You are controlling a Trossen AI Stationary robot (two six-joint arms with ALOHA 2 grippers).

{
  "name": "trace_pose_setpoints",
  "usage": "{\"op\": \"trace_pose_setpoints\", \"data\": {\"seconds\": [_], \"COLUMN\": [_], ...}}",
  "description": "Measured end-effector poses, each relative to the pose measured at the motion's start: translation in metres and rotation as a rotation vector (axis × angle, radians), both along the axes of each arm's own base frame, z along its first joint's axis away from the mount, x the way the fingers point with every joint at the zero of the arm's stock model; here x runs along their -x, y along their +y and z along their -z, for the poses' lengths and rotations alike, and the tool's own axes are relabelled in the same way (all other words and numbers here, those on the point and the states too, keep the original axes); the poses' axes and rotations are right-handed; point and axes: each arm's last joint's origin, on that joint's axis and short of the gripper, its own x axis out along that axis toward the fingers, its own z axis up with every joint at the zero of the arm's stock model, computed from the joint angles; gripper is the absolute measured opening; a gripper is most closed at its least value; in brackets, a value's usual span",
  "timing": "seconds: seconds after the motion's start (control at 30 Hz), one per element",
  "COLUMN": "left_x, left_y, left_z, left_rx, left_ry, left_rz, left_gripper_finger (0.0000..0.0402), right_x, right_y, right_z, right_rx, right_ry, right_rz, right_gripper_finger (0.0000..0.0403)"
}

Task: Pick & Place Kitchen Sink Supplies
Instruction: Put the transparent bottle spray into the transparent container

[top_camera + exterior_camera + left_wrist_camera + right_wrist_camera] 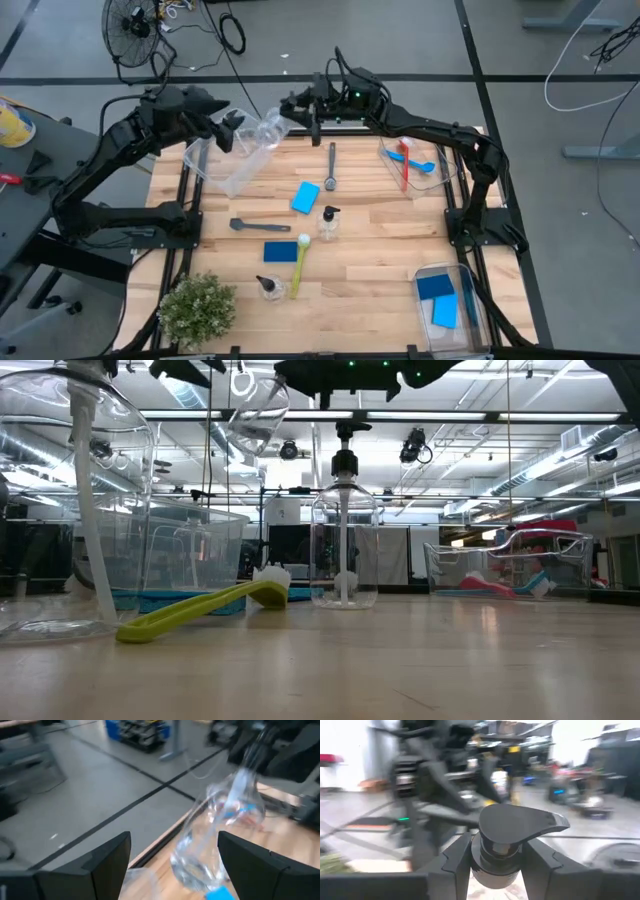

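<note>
My right gripper [297, 110] reaches across the far edge of the table and is shut on a clear bottle with a black pump top [268, 130], held in the air above the far end of the clear left bin [222, 168]. In the low view the bottle [258, 405] hangs tilted near the top. My left gripper [236, 124] is open just left of the bottle. In the left wrist view the bottle [220, 830] shows beyond its spread fingers [107, 860], and I cannot tell whether they touch it. My right gripper pinches the bottle at the black neck [495, 854] just under the pump head [522, 825], one finger on each side. The bottle is lifted clear of the table and tilted, its clear body pointing toward the left bin.
On the table lie two grey brushes [331, 165] [258, 225], two blue sponges [306, 197] [281, 251], a yellow-green brush [299, 265] and two more bottles [328, 222] [268, 287]. A potted plant [198, 308] stands near left. The right bins [440, 172] [470, 300] hold brushes and sponges.
</note>
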Motion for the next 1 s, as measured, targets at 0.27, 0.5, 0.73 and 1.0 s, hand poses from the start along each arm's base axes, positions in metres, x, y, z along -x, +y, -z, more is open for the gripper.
{"op": "trace_pose_setpoints", "data": {"seconds": [0.27, 0.5, 0.73, 1.0], "left_x": [-0.018, -0.039, -0.047, -0.048], "left_y": [0.009, 0.019, 0.016, 0.013], "left_z": [0.009, 0.019, 0.017, 0.017], "left_rx": [0.051, 0.102, 0.079, 0.07], "left_ry": [0.025, 0.04, 0.014, 0.023], "left_rz": [0.089, 0.121, 0.151, 0.136], "left_gripper_finger": [0.0305, 0.0305, 0.0305, 0.0305], "right_x": [0.011, 0.016, 0.016, 0.018], "right_y": [0.008, 0.005, -0.003, -0.005], "right_z": [0.01, 0.03, 0.058, 0.104], "right_rx": [-0.03, 0.137, 0.131, 0.119], "right_ry": [0.217, 0.438, 0.426, 0.39], "right_rz": [-0.052, 0.109, 0.14, 0.196], "right_gripper_finger": [0.0135, 0.0135, 0.0135, 0.0135]}}
